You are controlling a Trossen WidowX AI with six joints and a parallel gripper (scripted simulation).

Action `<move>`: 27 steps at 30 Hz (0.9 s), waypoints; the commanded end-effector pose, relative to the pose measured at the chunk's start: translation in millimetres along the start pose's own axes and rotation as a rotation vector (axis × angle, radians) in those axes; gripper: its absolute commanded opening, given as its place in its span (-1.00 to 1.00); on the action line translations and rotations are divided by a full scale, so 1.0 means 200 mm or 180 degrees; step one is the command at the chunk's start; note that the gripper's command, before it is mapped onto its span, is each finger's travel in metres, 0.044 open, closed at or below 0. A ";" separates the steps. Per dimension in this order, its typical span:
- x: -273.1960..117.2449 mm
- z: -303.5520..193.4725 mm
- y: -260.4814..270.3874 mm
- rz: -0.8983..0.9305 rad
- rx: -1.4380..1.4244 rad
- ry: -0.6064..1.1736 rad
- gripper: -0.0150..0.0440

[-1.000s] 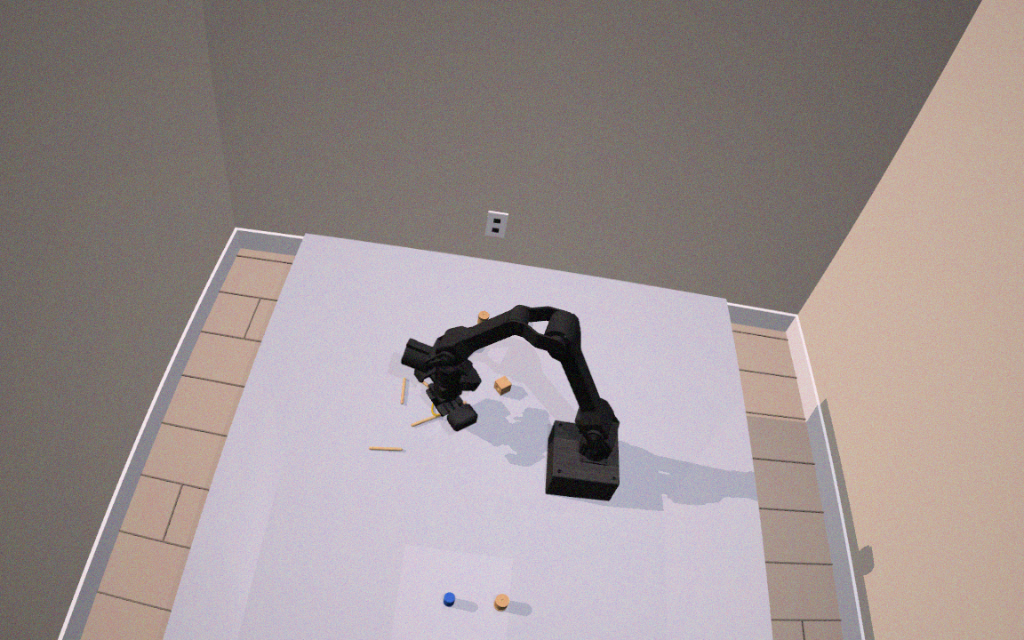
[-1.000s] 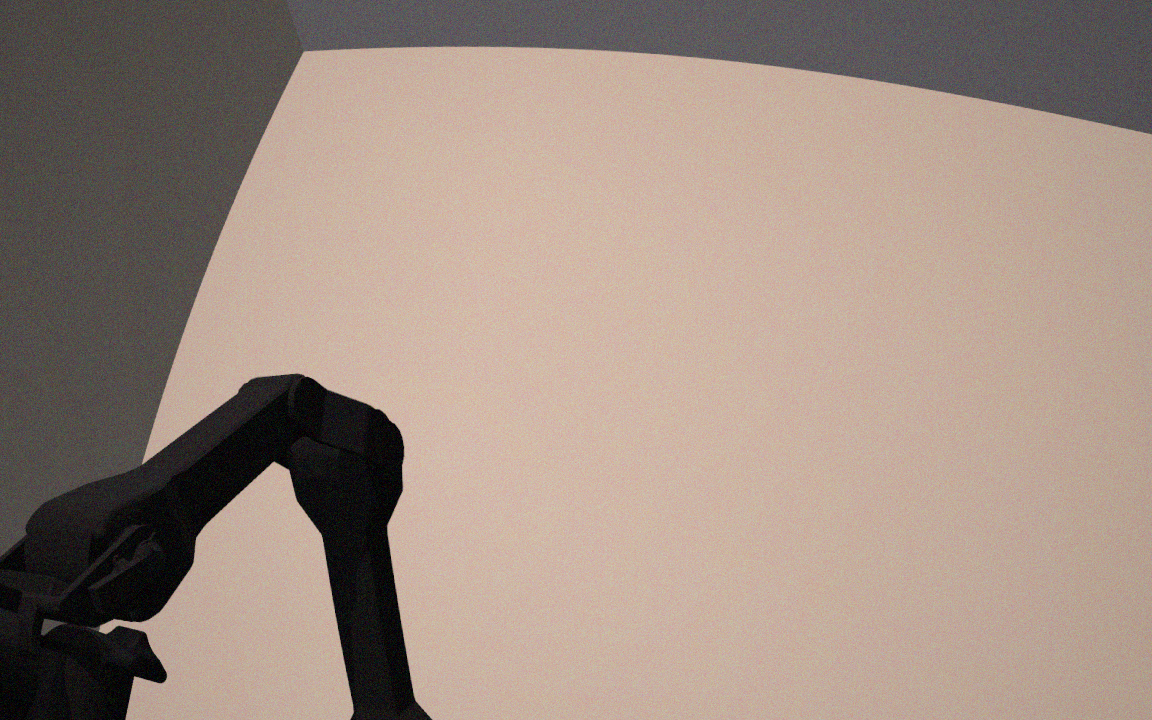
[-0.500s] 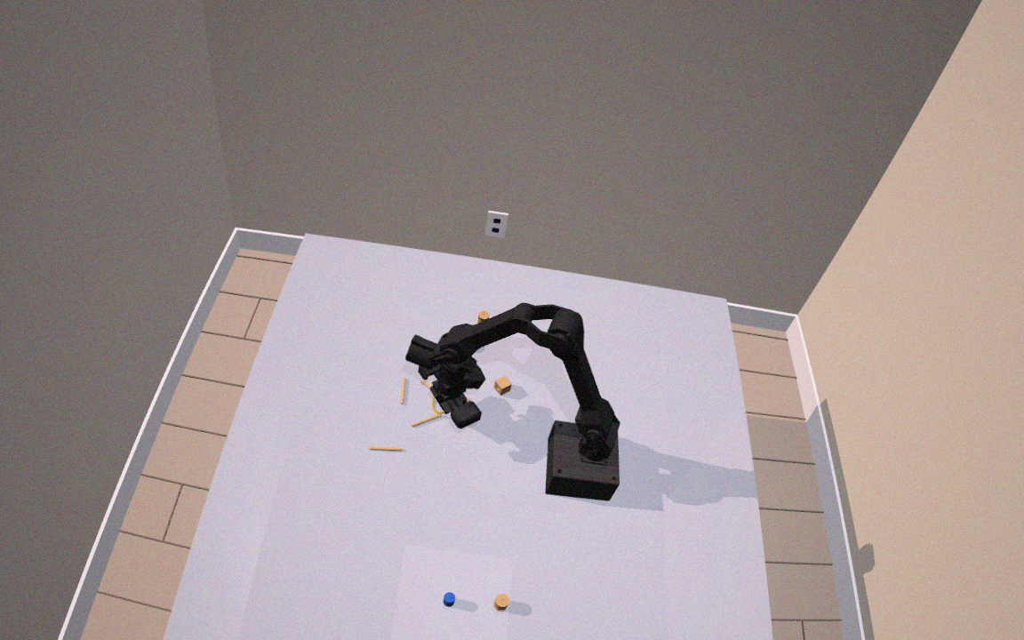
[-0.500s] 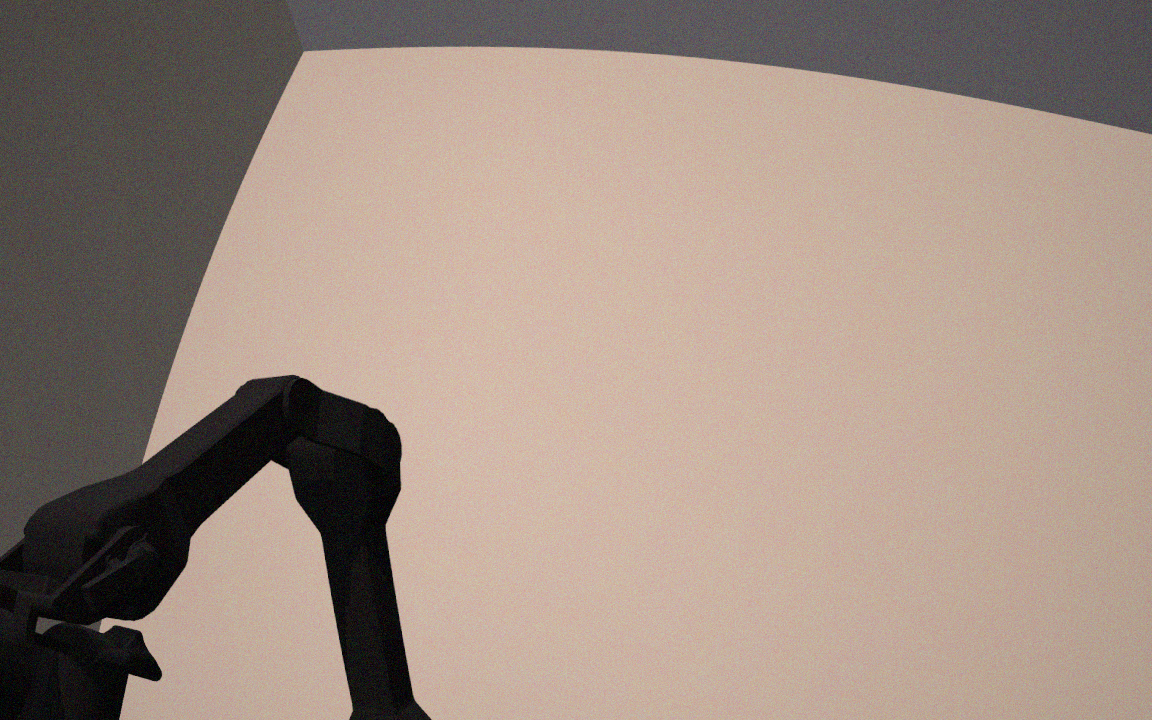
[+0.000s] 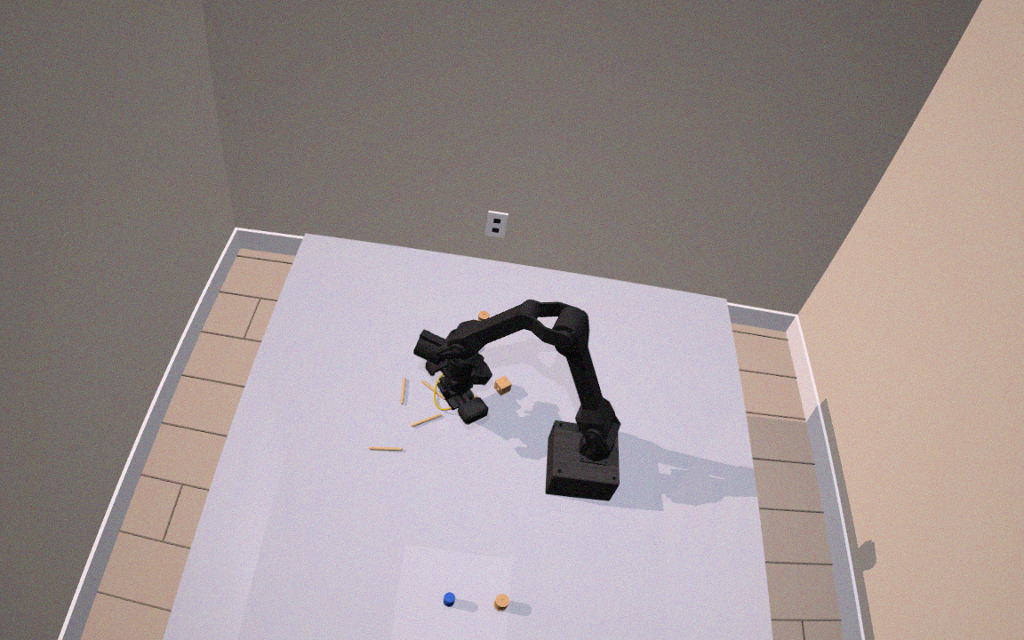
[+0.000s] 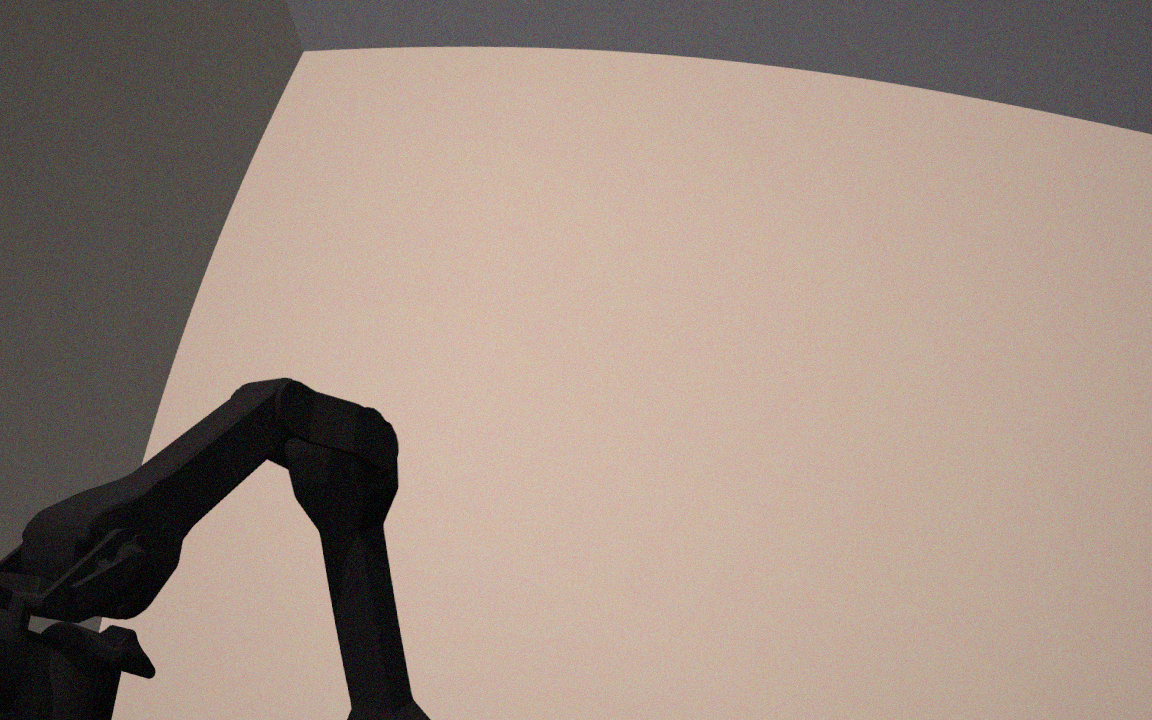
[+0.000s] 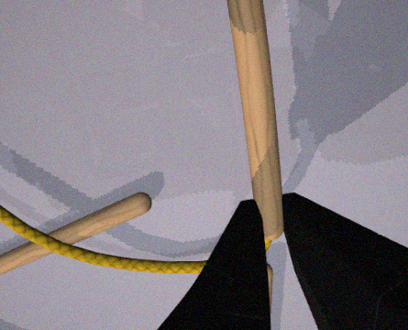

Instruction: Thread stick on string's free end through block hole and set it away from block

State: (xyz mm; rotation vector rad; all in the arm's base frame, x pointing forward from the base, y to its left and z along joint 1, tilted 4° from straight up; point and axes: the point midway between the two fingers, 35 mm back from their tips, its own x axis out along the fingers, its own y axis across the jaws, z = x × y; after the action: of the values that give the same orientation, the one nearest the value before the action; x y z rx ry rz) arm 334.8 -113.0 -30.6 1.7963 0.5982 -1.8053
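In the wrist view my gripper (image 7: 269, 211) is shut on the wooden stick (image 7: 259, 101), near its string end. The stick's far end runs out past the top of that view. The yellow string (image 7: 158, 267) (image 5: 436, 396) passes behind the left finger and shows again at the stick's near end. It hangs in a curve above the table (image 5: 324, 334). The small wooden block (image 5: 503, 386) stands on the table, right of the gripper in the top view, with no stick in view at it. The arm hides the fingertips in that view. I cannot tell where the string's button is.
A loose stick (image 7: 75, 234) lies under the string. Other sticks (image 5: 404, 390) (image 5: 426, 420) (image 5: 385, 449) lie left of the arm. A round wooden piece (image 5: 484, 316) is behind the arm; another (image 5: 502, 602) and a blue cylinder (image 5: 449, 599) stand at the bottom. The exterior view shows only arm and walls.
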 end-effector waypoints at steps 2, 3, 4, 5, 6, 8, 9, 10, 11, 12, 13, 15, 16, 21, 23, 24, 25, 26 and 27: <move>0.01 0.04 -0.01 -0.0020 -0.0015 -0.0008 -0.49; 0.01 0.05 -0.01 -0.0020 -0.0015 -0.0009 -0.49; 0.01 0.06 -0.01 -0.0020 -0.0015 -0.0009 -0.49; 0.01 0.06 -0.01 -0.0020 -0.0015 -0.0010 -0.49; 0.01 0.07 -0.01 -0.0020 -0.0015 -0.0010 -0.49; 0.01 0.08 -0.01 -0.0020 -0.0015 -0.0011 -0.49; 0.01 0.09 -0.01 -0.0020 -0.0015 -0.0011 -0.49; 0.01 0.10 -0.01 -0.0020 -0.0015 -0.0012 -0.49; 0.01 0.10 -0.01 -0.0020 -0.0015 -0.0012 -0.49; 0.01 0.11 -0.01 -0.0020 -0.0015 -0.0012 -0.49; 0.01 0.12 -0.01 -0.0020 -0.0015 -0.0013 -0.49; 0.01 0.13 -0.01 -0.0020 -0.0015 -0.0014 -0.49; 0.01 0.14 -0.01 -0.0020 -0.0015 -0.0014 -0.49; 0.01 0.17 -0.01 -0.0020 -0.0015 -0.0016 -0.49; 0.01 0.18 -0.01 -0.0020 -0.0015 -0.0017 -0.49; 0.01 0.19 -0.01 -0.0020 -0.0015 -0.0017 -0.49; 0.01 0.20 -0.02 -0.0020 -0.0015 -0.0018 -0.49; 0.01 0.20 -0.02 -0.0020 -0.0015 -0.0018 -0.49; 0.01 0.21 -0.02 -0.0020 -0.0015 -0.0019 -0.49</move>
State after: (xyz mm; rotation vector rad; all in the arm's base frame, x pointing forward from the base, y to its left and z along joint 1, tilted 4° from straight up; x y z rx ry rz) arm 306.7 -135.8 -29.5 1.7930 0.5970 -1.8080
